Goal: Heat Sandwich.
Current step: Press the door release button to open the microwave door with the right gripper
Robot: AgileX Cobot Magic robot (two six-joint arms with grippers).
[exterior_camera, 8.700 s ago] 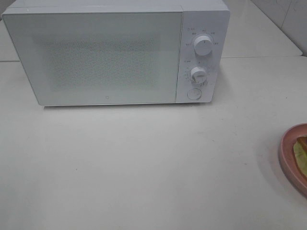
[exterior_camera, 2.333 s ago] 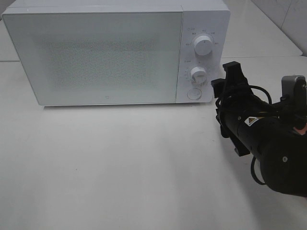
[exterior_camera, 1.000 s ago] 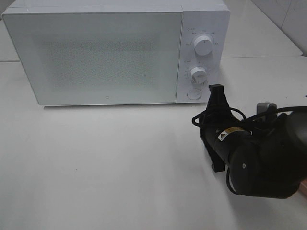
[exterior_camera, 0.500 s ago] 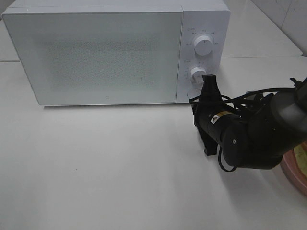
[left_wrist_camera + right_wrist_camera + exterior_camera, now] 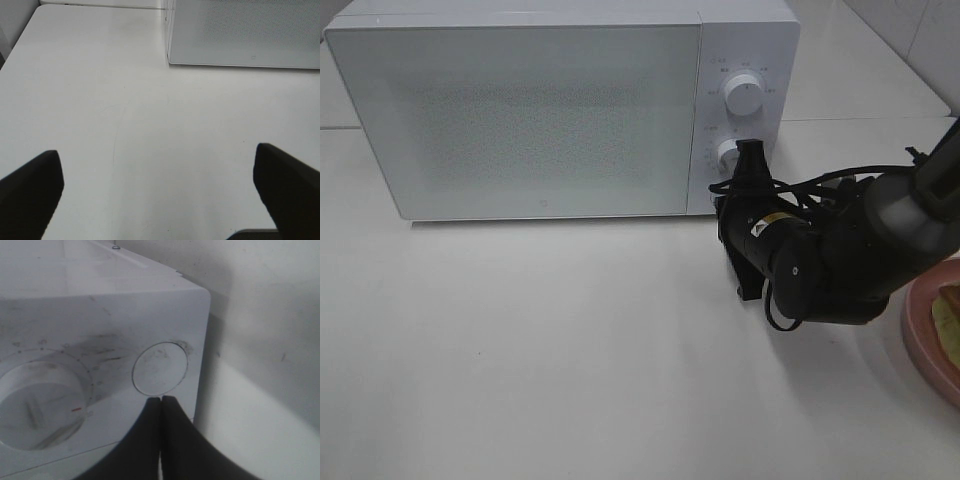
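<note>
The white microwave (image 5: pixel 540 115) stands at the back of the table with its door closed. My right gripper (image 5: pixel 752 155) is shut and empty, its tip at the control panel in front of the round door button. In the right wrist view the closed fingertips (image 5: pixel 160 401) sit right at the edge of that button (image 5: pixel 160 368), beside the lower knob (image 5: pixel 42 400). Only a pale yellow-green sliver of the sandwich (image 5: pixel 945 325) shows, on the pink plate (image 5: pixel 920 345) at the right edge. My left gripper (image 5: pixel 160 195) is open and empty over bare table.
The upper knob (image 5: pixel 745 95) is on the panel above the gripper. The right arm's black body (image 5: pixel 830 255) lies between the microwave and the plate. The left wrist view shows the microwave's lower front corner (image 5: pixel 170 60).
The right arm came in from the right and swung left and back toward the panel. Its tip now covers the round button. The plate now shows a little more.
</note>
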